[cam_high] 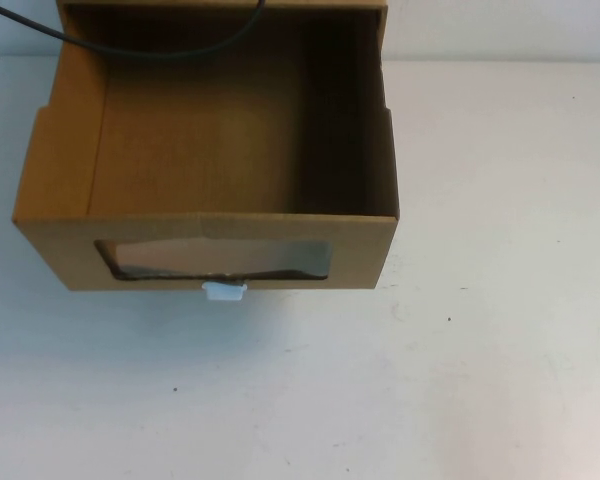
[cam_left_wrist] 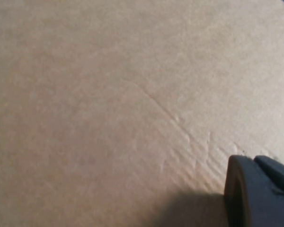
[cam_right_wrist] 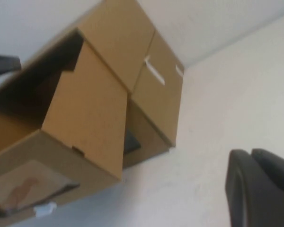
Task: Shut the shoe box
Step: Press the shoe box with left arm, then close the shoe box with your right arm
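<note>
Shoe box: brown corrugated cardboard, drawer type. Sits at far edge of white worktop, left of centre; back part runs out of high view at top. Drawer pulled out toward robot side, interior open to above, nothing seen inside. Front panel faces robot; wide clear window in it, small white pull tab just below window at lower edge of panel. Right inner wall in shadow. Dark cable arcs across far part of box in high view.

Right wrist view: same box seen from its right side, drawer projecting out of sleeve, window and tab on front. A 2nd cardboard box is stacked beneath it; white strip on its right side face.

Left tool: two dark finger tips show, in left wrist view, very close to a plain cardboard face that fills the view; contact can't tell. Closed or nearly so; nothing seen held.

Right tool: two dark fingers show, in right wrist view, over bare worktop, well apart from box, to its right. Closed or nearly so; nothing seen held.

Neither tool appears in high view.
</note>
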Robot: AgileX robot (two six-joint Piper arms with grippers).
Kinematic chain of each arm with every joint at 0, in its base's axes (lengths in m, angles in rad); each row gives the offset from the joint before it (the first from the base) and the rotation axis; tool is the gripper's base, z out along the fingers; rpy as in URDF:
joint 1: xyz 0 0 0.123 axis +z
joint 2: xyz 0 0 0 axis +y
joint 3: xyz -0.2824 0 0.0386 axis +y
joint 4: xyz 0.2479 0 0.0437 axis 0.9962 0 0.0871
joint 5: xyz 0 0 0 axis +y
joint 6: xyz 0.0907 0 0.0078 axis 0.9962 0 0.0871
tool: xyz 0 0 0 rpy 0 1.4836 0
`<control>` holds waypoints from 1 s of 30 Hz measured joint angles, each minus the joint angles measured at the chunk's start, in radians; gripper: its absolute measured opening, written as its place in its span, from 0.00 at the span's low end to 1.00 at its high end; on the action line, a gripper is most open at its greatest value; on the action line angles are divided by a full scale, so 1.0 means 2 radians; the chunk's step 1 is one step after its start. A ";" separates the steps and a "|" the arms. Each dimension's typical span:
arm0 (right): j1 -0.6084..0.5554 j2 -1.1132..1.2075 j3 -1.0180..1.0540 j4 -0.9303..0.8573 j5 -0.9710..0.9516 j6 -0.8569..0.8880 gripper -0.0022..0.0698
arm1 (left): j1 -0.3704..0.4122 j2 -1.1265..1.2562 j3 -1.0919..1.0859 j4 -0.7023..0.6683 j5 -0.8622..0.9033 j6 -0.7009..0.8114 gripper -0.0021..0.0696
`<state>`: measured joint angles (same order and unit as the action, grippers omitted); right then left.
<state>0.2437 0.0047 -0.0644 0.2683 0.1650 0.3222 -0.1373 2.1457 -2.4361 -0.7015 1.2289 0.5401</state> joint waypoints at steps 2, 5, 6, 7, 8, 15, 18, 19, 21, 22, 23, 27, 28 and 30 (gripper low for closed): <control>0.000 0.024 -0.038 0.003 0.063 0.004 0.01 | 0.000 0.000 0.000 0.000 -0.001 0.000 0.02; 0.000 0.078 -0.111 0.004 0.159 -0.003 0.01 | 0.001 0.000 0.000 -0.002 -0.001 0.000 0.02; 0.000 0.100 -0.136 0.006 0.191 -0.012 0.01 | 0.001 0.000 0.000 -0.002 -0.001 0.000 0.02; 0.000 0.119 -0.156 0.006 0.221 -0.021 0.01 | 0.002 0.000 0.000 -0.003 -0.001 0.000 0.02; 0.000 0.144 -0.181 0.007 0.249 -0.034 0.01 | 0.002 0.000 0.000 -0.003 -0.001 0.000 0.02; 0.000 0.333 -0.319 0.067 0.348 -0.178 0.01 | 0.004 0.000 0.000 -0.003 -0.001 -0.004 0.02; 0.002 0.411 -0.359 0.129 0.364 -0.250 0.01 | 0.004 0.000 0.000 -0.003 -0.001 -0.006 0.02; 0.007 0.431 -0.370 0.139 0.365 -0.264 0.01 | 0.004 0.000 0.000 -0.003 -0.001 -0.007 0.02; 0.029 0.477 -0.392 0.146 0.364 -0.283 0.01 | 0.004 0.000 0.000 -0.003 -0.001 -0.007 0.02; 0.041 0.497 -0.400 0.146 0.359 -0.286 0.01 | 0.004 0.000 0.000 -0.003 -0.001 -0.007 0.02; 0.059 0.515 -0.408 0.144 0.353 -0.286 0.01 | 0.004 0.000 0.000 -0.004 -0.001 -0.007 0.02; 0.151 0.567 -0.425 0.103 0.310 -0.252 0.01 | 0.004 0.000 0.000 -0.005 -0.001 -0.007 0.02; 0.171 0.576 -0.426 0.089 0.298 -0.238 0.01 | 0.004 0.000 0.000 -0.005 -0.001 -0.007 0.02; 0.219 0.595 -0.428 0.046 0.266 -0.199 0.01 | 0.004 0.000 0.000 -0.005 -0.001 -0.007 0.02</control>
<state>0.6818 1.1945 -0.9204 0.3596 0.6965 -0.0762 -0.1301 2.1460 -2.4361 -0.7111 1.2269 0.5264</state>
